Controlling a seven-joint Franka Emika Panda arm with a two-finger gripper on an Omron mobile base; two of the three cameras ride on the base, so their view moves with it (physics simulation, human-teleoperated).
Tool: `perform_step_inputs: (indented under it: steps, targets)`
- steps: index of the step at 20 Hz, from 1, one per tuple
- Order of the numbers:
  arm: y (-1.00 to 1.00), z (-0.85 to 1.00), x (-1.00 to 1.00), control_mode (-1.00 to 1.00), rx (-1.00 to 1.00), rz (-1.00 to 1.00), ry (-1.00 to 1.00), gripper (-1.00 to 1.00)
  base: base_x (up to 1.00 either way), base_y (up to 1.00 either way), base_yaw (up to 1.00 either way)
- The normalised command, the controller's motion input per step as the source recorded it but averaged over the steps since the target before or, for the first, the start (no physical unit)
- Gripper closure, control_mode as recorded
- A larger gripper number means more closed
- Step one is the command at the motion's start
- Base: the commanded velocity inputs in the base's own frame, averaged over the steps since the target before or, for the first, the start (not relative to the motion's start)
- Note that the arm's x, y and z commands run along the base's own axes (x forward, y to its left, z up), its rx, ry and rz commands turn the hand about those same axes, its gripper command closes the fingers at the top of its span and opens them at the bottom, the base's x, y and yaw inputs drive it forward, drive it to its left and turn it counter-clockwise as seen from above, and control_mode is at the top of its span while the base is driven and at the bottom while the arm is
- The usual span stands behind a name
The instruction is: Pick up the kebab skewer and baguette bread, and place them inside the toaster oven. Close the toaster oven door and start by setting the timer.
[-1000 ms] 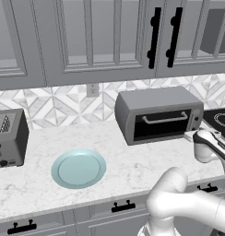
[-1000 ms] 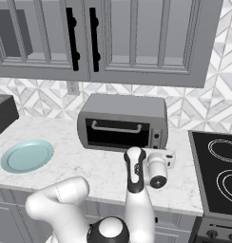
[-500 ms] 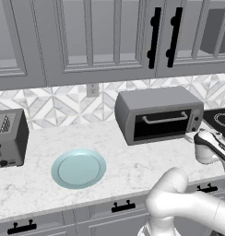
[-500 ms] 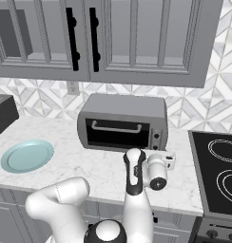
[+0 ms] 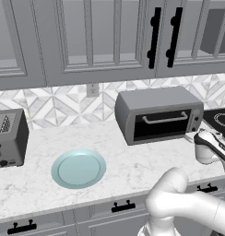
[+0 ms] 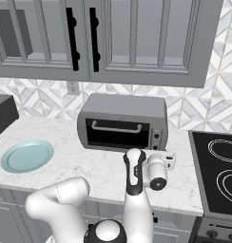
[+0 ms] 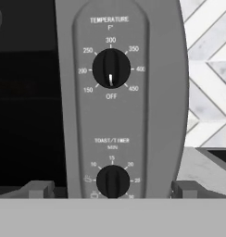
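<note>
Hand view first: wide-spread claw (image 7: 112, 190), nothing pinched, tips standing either side of the black round timer knob (image 7: 112, 178) low on the grey control panel, close in front of it but seemingly not yet touching. Higher on the same panel, black temperature knob (image 7: 110, 68) with its white mark pointing down at OFF.

Seen from the right base view, claw (image 6: 161, 164) hanging just before the right front corner of the grey metal toaster oven (image 6: 122, 107), near the back right of the marble surface (image 6: 96, 166) beside the black stove top (image 6: 217, 171). Dark glass toaster oven door (image 6: 117, 134) shut upright, silver bar handle across its top. Farther left, pale blue-green round plate (image 6: 26, 155), bare.

Kebab skewer and baguette bread: presumably inside, though impossible to tell through the dark glass. Judged nearly finished: door closed, only gripping and turning the timer left.
</note>
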Motion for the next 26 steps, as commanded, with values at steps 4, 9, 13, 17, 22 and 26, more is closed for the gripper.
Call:
perform_step_inputs:
  steps: [4,9,13,17,22,26]
  targets:
    - [0.02,0.00,0.10,-1.00,0.00,0.00,0.00,-1.00,0.00,0.00,0.00]
    - [0.07,0.00,0.10,-1.00,0.00,0.00,0.00,-1.00,0.00,0.00,0.00]
    - [0.03,0.00,0.00,-1.00,0.00,0.00,0.00,-1.00,0.00,0.00,0.00]
    - [0.00,0.00,0.00,-1.00,0.00,0.00,0.00,1.00,0.00,0.00,0.00]
    - [0.01,0.00,0.00,-1.00,0.00,0.00,0.00,1.00,0.00,0.00,0.00]
    - [0.00,0.00,0.00,-1.00,0.00,0.00,0.00,1.00,0.00,0.00,0.00]
